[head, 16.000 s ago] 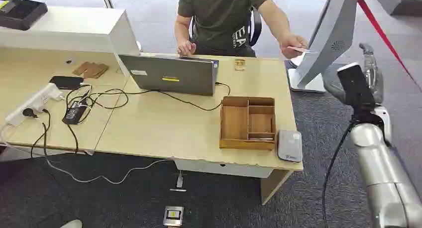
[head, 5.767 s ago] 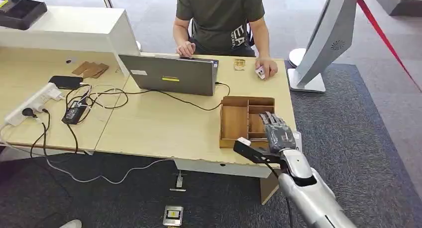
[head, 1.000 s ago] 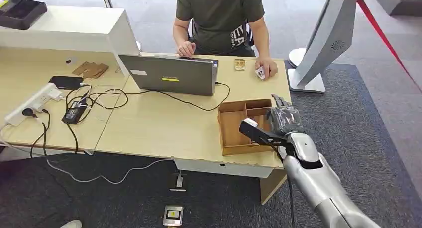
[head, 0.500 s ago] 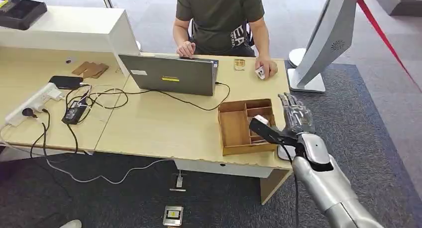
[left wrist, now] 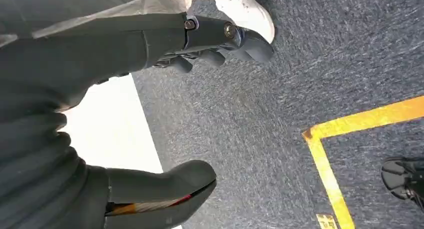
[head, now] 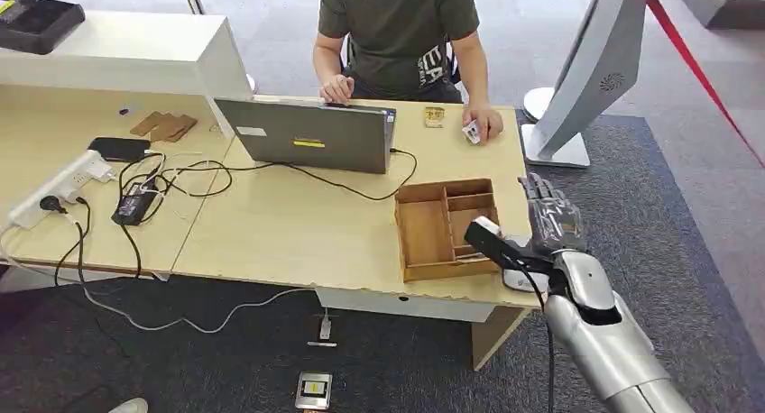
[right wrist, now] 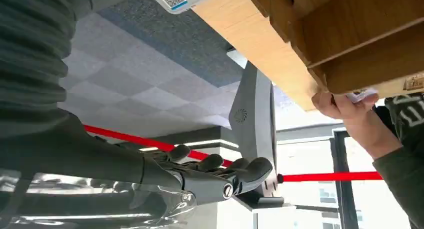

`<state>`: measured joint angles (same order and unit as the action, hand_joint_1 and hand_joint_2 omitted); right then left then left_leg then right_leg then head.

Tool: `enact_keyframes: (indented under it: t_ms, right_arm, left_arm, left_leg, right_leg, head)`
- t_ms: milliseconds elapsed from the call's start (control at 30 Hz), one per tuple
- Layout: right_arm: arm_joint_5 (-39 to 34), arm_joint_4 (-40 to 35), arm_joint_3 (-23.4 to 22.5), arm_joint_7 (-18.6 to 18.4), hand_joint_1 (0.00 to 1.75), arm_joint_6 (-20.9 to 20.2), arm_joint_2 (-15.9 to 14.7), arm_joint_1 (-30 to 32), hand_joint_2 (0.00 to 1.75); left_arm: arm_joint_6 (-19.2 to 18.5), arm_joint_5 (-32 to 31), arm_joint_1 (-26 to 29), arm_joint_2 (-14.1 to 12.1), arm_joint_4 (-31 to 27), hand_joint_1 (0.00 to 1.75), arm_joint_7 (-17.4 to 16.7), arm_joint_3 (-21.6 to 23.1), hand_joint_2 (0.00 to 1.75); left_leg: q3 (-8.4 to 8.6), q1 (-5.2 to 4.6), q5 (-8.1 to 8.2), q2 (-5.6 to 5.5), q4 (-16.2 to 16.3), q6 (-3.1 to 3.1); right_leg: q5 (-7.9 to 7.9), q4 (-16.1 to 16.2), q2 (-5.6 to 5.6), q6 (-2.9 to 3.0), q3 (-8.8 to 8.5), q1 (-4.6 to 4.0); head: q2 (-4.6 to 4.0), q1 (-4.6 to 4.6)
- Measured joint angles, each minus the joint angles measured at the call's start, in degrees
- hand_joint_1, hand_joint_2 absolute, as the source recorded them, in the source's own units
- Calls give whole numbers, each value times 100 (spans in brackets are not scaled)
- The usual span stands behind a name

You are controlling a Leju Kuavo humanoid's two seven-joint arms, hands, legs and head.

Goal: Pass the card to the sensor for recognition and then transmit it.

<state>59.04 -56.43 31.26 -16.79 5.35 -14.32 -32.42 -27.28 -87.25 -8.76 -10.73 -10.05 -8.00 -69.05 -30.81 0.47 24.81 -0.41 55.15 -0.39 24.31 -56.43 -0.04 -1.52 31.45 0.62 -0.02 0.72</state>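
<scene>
Pale wooden surface (head: 298, 233) in an office with dark carpet, seen from above. A wooden tray (head: 424, 228) with several compartments sits near the front right corner of the surface.

The robot's right hand (head: 550, 219) hovers just to the right of the tray, over the edge of the surface. Its fingers (head: 541, 197) are stretched out, slightly apart and holding nothing. They point away from the robot, towards the far side of the tray. A grey sensor (head: 514, 278) lies flat just to the right of the tray's front corner, below the robot's wrist and mostly hidden by it.

The card (head: 471, 132) is beyond the tray, near the far edge of the surface. It rests under the person's hand (head: 487, 122), a small pale rectangle whose long axis is too small to make out. A seated person behind a grey laptop (head: 311, 135), which stands beyond the tray and to its left, holds it there.

The card therefore lies ahead of the right fingers, roughly along the line they point, with a short stretch of bare table between them. The robot's left hand (left wrist: 100, 54) hangs over the carpet, far from the tray, with thumb and fingers apart and nothing in them. The right hand is clearly the nearer one. Judging from this, the next move is a forward reach past the tray to take the card, then a return to the sensor.
</scene>
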Motion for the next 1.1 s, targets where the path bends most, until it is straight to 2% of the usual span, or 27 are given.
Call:
enact_keyframes:
  t_ms: [300, 633, 1100]
  right_arm:
    - [-127, -726, 13, 0, 0, -236, -164, 530, 175]
    - [-210, -1209, 55, 124, 0, -398, -190, 854, 175]
    - [-363, -1158, 258, 409, 0, -367, -2, 708, 175]
  left_arm:
    - [0, 4, 0, 0, 0, 0, -9, -7, 175]
    - [0, -7, -3, 0, -2, 0, 43, -7, 175]
    - [0, -11, -13, 0, -2, 0, 50, -7, 175]
  left_leg:
    - [0, 1, 0, -1, -1, 0]
    - [0, 0, 0, 0, -1, 0]
    - [-1, 1, -1, -1, -1, 0]
  right_leg:
    - [0, 0, 0, 0, 1, 0]
    - [0, -1, 0, 0, -1, 0]
    - [0, -2, 0, 0, -1, 0]
  head:
    - [0, 0]
    - [0, 0]
    - [0, 0]
